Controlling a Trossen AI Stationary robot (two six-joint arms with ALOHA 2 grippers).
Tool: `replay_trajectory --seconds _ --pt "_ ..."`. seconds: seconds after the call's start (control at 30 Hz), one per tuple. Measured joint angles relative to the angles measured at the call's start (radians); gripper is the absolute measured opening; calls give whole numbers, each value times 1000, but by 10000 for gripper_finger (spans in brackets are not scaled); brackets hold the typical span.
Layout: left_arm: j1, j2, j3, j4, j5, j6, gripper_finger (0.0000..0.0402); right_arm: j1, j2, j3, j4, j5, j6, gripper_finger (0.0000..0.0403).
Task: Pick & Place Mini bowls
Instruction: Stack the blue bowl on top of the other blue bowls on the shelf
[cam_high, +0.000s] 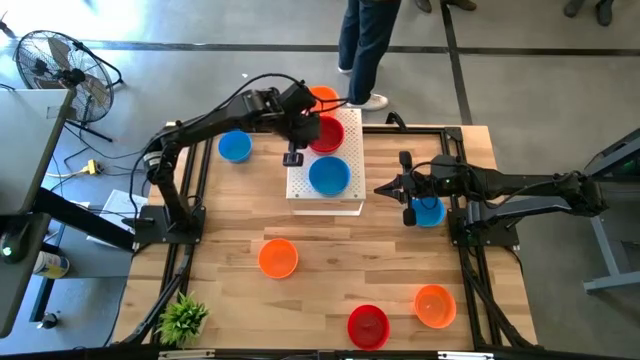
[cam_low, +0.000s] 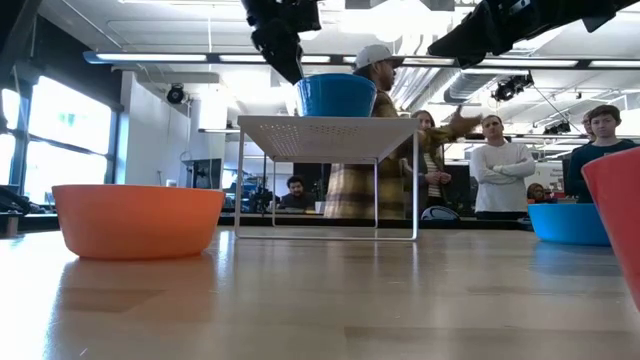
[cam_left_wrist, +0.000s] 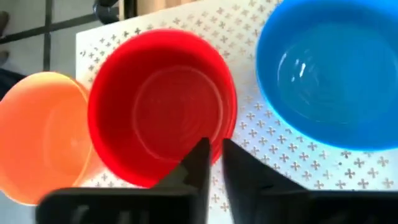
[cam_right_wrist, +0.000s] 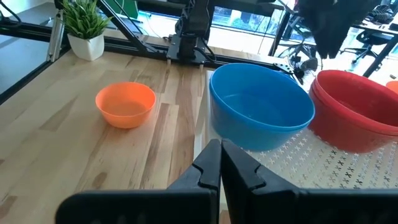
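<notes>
Dark fingers of the left gripper (cam_left_wrist: 211, 163) are standing nearly closed, holding nothing, just over the rim of a red bowl (cam_left_wrist: 160, 115) that is sitting on the white perforated platform (cam_high: 352, 185) near its far edge. An orange bowl (cam_left_wrist: 38, 140) is touching it at the middle of the platform's far edge, and a blue bowl (cam_high: 329, 176) is resting nearer the front edge. The right gripper (cam_high: 383, 188) is hanging beside the platform's right edge, its fingers also almost together and empty. Other bowls are lying spread on the wooden table (cam_high: 330, 270).
</notes>
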Motion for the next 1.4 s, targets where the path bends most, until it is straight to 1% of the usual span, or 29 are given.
replay_trajectory --seconds 0.07,0.13,0.2,0.27,0.4,0.63,0.8,0.9,0.97,1.17,1.3,1.4 --pt "3 -12 -14 10 48 -19 9 0 0 0 0 0 0 0" --pt "13 -42 -45 28 69 -42 9 0 0 0 -2 0 3 0" --pt "12 -92 -99 98 70 -65 12 0 0 0 -4 0 3 0" --pt "12 -147 -177 171 67 -89 6 0 0 0 -5 0 3 0" --pt "12 -275 -383 371 64 -157 4 0 0 0 -6 0 3 0" --pt "12 -544 -795 748 62 -306 5 0 0 0 -5 8 32 0" --pt "12 -682 -1088 1078 62 -430 5 0 0 0 -9 8 71 0" --pt "12 -726 -1226 1249 62 -472 5 0 0 0 -26 13 103 0" --pt "12 -736 -1298 1334 61 -503 5 6 0 0 -56 44 132 0" --pt "12 -735 -1449 1576 20 -576 5 85 0 37 -233 233 264 0" --pt "12 -735 -1503 1664 -10 -578 5 166 0 76 -366 359 429 6" --pt "12 -735 -1523 1689 -16 -577 5 225 0 95 -495 451 610 25"
